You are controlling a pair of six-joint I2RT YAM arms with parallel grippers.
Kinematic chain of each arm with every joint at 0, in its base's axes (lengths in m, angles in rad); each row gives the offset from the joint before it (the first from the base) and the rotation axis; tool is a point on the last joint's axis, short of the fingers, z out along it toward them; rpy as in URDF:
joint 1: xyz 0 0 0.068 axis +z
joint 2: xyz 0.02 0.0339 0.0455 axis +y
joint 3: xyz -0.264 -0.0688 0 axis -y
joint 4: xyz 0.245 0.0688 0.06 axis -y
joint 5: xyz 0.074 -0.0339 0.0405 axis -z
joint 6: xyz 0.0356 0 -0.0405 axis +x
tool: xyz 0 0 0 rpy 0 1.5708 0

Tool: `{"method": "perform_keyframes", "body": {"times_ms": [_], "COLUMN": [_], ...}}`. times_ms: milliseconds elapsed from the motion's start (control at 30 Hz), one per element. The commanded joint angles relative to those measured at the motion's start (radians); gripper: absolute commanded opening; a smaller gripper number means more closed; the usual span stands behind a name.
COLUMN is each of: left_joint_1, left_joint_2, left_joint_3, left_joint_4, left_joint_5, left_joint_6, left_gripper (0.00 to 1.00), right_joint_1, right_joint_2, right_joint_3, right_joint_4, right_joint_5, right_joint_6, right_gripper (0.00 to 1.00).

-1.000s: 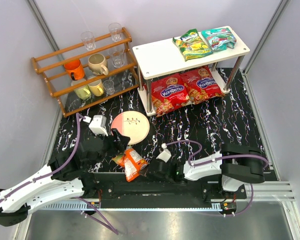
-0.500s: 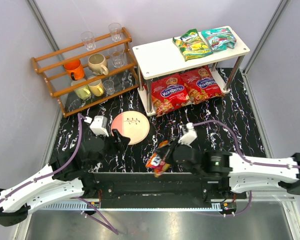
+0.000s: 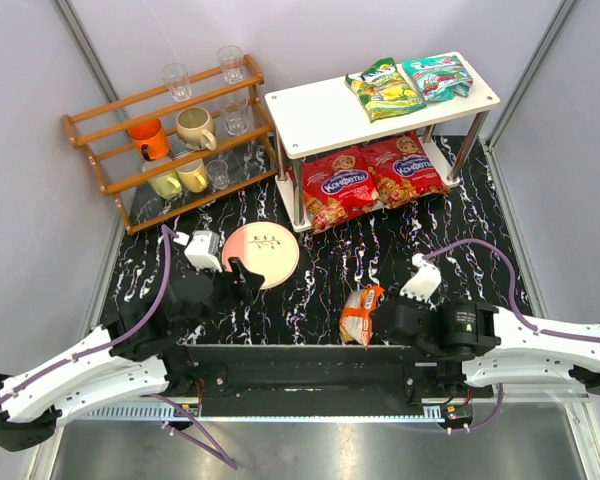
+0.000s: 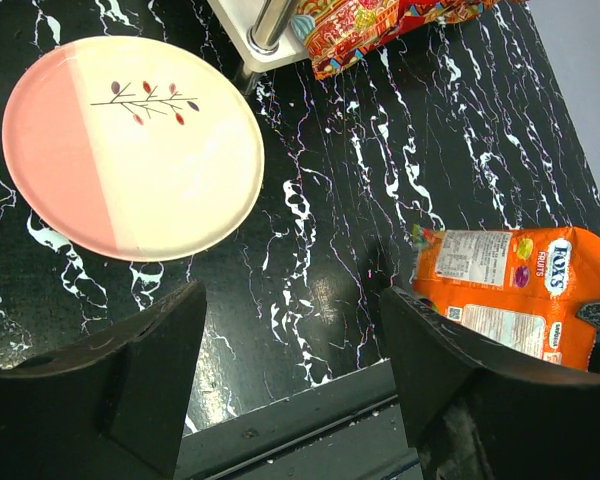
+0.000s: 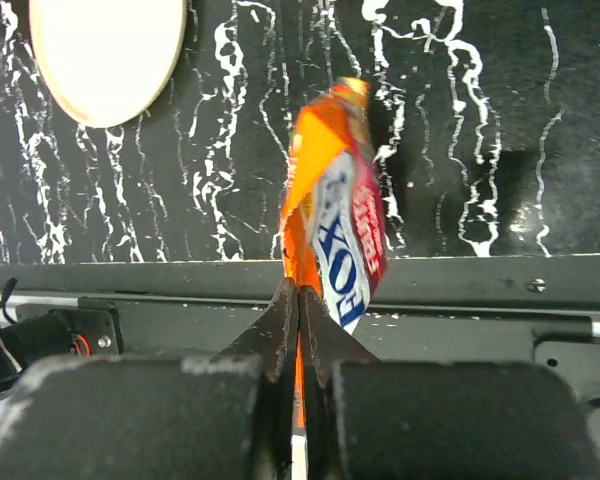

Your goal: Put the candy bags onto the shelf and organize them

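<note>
My right gripper (image 3: 380, 322) is shut on the small orange candy bag (image 3: 360, 312), pinching its edge (image 5: 315, 225) and holding it above the black table near the front rail. The bag also shows at the right of the left wrist view (image 4: 515, 290). My left gripper (image 3: 242, 283) is open and empty beside the plate. The white two-tier shelf (image 3: 310, 108) stands at the back right. The yellow-green bag (image 3: 384, 88) and the teal bag (image 3: 437, 75) lie on its top tier. Two large red bags (image 3: 338, 184) (image 3: 405, 167) lie on its lower tier.
A pink and cream plate (image 3: 261, 254) lies left of centre, also in the left wrist view (image 4: 130, 155). An orange-brown wooden rack (image 3: 170, 140) with cups and glasses stands at the back left. A metal rail (image 3: 310, 360) runs along the table's near edge.
The orange bag stayed in my right gripper, which swung right with it. My right arm has stretched out rightward. My left gripper stays open near the plate.
</note>
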Motion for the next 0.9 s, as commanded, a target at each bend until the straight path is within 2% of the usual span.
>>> {"method": "perform_keyframes", "body": {"times_ms": [0,233,433,467,500,533,567,600,667,700,767,867], "left_joint_1": [0.006,0.006,0.006,0.006,0.006,0.007,0.006,0.006,0.007,0.007,0.007,0.007], "left_joint_2": [0.007,0.012,0.016,0.018,0.018,0.015,0.015,0.016,0.019,0.018,0.016,0.019], "left_joint_3": [-0.014,-0.024,-0.024,-0.024,-0.024,-0.026,-0.029,-0.029,-0.024,-0.023,-0.023,-0.032], "left_joint_4": [0.051,0.060,0.060,0.058,0.060,0.060,0.060,0.060,0.055,0.048,0.044,0.050], "left_joint_5": [0.015,0.019,0.027,0.027,0.030,0.032,0.033,0.033,0.039,0.039,0.035,0.033], "left_joint_6": [-0.001,-0.007,-0.010,-0.010,-0.011,-0.013,-0.013,-0.014,-0.014,-0.016,-0.016,-0.014], "left_gripper": [0.73,0.73,0.73,0.73,0.73,0.73,0.73,0.73,0.73,0.73,0.73,0.73], "right_joint_1": [0.002,0.002,-0.005,-0.010,-0.016,-0.025,-0.024,-0.025,-0.025,-0.027,-0.051,-0.136], "right_joint_2": [-0.050,-0.015,0.253,0.333,0.367,0.396,0.431,0.432,0.372,0.340,0.220,0.041], "right_joint_3": [-0.009,0.015,0.086,0.098,0.106,0.125,0.132,0.129,0.086,0.039,-0.027,-0.169], "right_joint_4": [-0.093,-0.075,0.166,0.253,0.315,0.376,0.510,0.581,0.709,0.719,0.710,0.610], "right_joint_5": [0.052,0.095,0.101,0.093,0.052,0.023,-0.002,-0.060,-0.068,-0.045,0.001,-0.034], "right_joint_6": [0.078,0.014,-0.210,-0.242,-0.338,-0.400,-0.458,-0.569,-0.606,-0.578,-0.534,-0.379], "right_gripper": [0.00,0.00,0.00,0.04,0.13,0.32,0.54,0.59,0.65,0.74,0.73,0.72]}}
